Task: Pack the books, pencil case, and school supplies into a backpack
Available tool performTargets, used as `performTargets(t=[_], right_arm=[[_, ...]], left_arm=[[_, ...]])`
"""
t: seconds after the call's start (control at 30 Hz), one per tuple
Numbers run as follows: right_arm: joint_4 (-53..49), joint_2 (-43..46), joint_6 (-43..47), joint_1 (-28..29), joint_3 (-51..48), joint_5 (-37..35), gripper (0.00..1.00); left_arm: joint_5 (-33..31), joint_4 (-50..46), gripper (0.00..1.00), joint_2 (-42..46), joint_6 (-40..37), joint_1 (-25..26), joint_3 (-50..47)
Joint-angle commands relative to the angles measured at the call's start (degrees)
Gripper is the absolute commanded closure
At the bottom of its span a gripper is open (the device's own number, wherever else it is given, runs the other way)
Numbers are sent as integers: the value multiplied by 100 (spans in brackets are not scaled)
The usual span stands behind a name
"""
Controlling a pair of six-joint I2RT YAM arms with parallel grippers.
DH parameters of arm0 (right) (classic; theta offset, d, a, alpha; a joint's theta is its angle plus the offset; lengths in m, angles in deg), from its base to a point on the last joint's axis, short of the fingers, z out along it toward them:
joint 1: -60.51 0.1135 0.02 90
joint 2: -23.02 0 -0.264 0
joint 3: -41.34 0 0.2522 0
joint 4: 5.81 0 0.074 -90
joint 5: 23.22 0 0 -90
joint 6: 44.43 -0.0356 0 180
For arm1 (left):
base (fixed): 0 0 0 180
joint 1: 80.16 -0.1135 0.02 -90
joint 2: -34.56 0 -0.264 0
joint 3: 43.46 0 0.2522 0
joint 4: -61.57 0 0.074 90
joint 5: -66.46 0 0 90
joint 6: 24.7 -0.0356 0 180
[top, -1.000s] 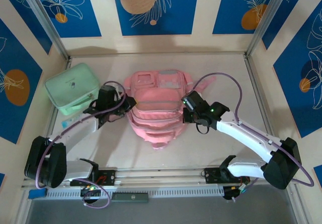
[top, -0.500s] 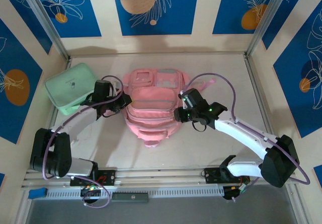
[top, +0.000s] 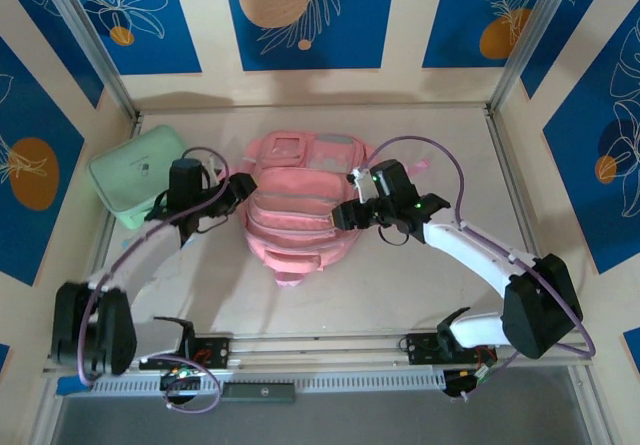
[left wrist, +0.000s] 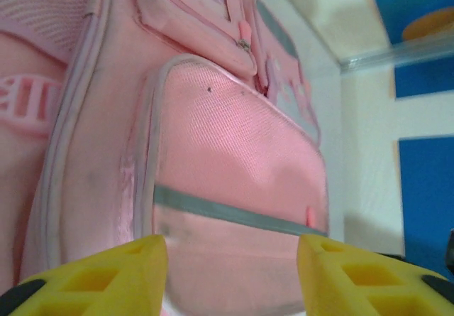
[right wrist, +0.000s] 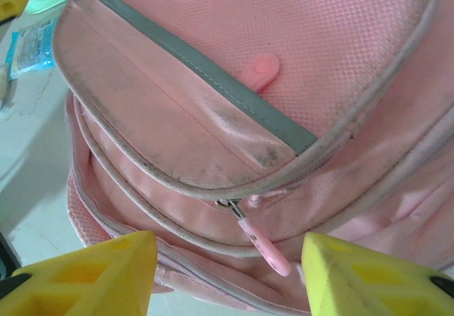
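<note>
Your left gripper [top: 238, 189] is at the left edge of the large pink fabric backpack [top: 300, 220]. Its two yellow fingers [left wrist: 131, 270] are spread wide, with nothing pinched between them. From its wrist camera you look along the side of the bag, where a rounded mesh pocket is crossed by a grey strip [left wrist: 234, 215]. You cannot tell from here whether the fingertips touch the fabric. Your right gripper [top: 346, 215] is at the bag's right edge, level with its middle pockets, and its yellow fingers [right wrist: 92, 273] are likewise parted and hold nothing. Just ahead of the gap between them a small pink zip pull [right wrist: 264, 248] hangs from a curved zip line. Higher up, a rounded pink tab [right wrist: 263, 69] lies against the same grey strip. The backpack lies flat in the middle of the pale table [top: 410, 285] between the two grippers, with its front pockets facing up. The zips that you can see are closed. A light blue-and-white flat packet [right wrist: 32, 46] lies on the table just beside the bag's left side, in the upper left corner of the right wrist view. Whether it touches the bag is unclear. A mint-green boxy zip case [top: 135, 173] sits at the far left of the table, just behind the left arm's wrist and apart from the backpack.
</note>
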Motion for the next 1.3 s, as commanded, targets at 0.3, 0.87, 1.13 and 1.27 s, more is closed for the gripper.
performTargets(t=[0.3,0.87,1.13,1.27], right_arm=[[208,-736,411,-111,266,465,44],[322,-1048,762,275,147,354,58],[211,-1039,824,343,184,-79,74],[73,-982,804,409,253,-397,79]], left_arm=[[-3086,589,42,568,2856,2736,-376],[-4487,706,72,-791,3170,3256,35],[-4536,631,95,-700,2946,3119,-51],[-4513,355,99,-545,2824,3023,-56]])
